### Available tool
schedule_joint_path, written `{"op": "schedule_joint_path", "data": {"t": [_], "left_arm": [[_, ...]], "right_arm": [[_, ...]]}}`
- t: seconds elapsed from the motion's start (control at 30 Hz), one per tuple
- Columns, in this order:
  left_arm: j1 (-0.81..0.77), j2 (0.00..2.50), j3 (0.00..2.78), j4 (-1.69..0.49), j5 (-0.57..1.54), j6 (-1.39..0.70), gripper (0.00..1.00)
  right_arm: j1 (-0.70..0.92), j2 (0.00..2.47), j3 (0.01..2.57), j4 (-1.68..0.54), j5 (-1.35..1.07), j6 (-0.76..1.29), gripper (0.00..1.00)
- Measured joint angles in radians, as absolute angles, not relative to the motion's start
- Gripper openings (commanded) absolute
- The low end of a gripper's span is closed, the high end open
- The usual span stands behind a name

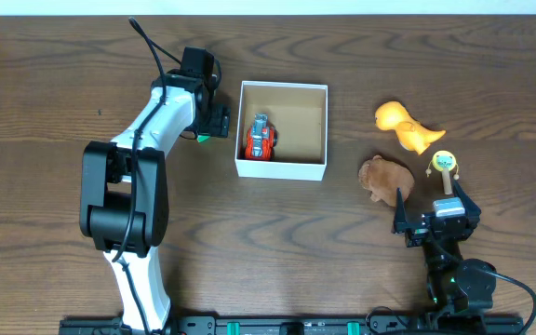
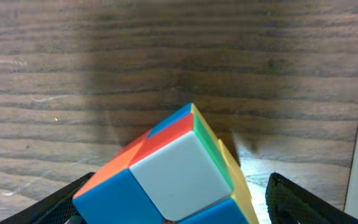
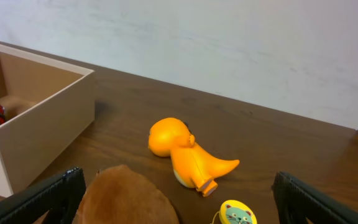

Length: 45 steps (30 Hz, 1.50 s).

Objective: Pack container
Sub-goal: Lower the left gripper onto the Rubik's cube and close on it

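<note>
Container point(image 1: 282, 169) sits mid counter point(image 1: 45, 74), toy car point(image 1: 260, 138) inside. We judge it light, thin cardboard: slides if nudged, walls dent, so take a wall rim. Left hand point(image 1: 212, 119), just left of it, straddles puzzle cube point(image 2: 179, 168); we can't tell if it pinches. Right hand point(image 1: 434, 207) spread, empty.

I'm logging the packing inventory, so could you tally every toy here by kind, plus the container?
Red toy car: 1
Orange dinosaur: 1
Brown furry toy: 1
Small yellow toy: 1
Puzzle cube: 1
Container: 1
Total: 6
</note>
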State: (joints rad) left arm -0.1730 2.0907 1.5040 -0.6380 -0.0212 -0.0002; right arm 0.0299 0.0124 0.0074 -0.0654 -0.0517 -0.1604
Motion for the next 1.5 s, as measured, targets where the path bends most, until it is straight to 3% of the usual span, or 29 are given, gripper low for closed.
{"op": "schedule_joint_path", "data": {"t": [0.27,0.57,0.9,1.5], "left_arm": [[-0.173,2.091,1.504,-0.606,-0.021,-0.138,0.77],[-0.173,2.091,1.504,-0.66,-0.061,-0.342,0.77],[-0.173,2.091,1.504,-0.7,-0.16,-0.389,0.78],[-0.172,2.091,1.504,-0.652,-0.145,-0.391,0.78]], "right_arm": [[0.03,0.012,0.007,-0.065,-0.052,-0.161,0.99],[0.03,0.012,0.007,-0.065,-0.052,-0.161,0.99],[0.03,0.012,0.007,-0.065,-0.052,-0.161,0.99],[0.03,0.012,0.007,-0.065,-0.052,-0.16,0.99]]}}
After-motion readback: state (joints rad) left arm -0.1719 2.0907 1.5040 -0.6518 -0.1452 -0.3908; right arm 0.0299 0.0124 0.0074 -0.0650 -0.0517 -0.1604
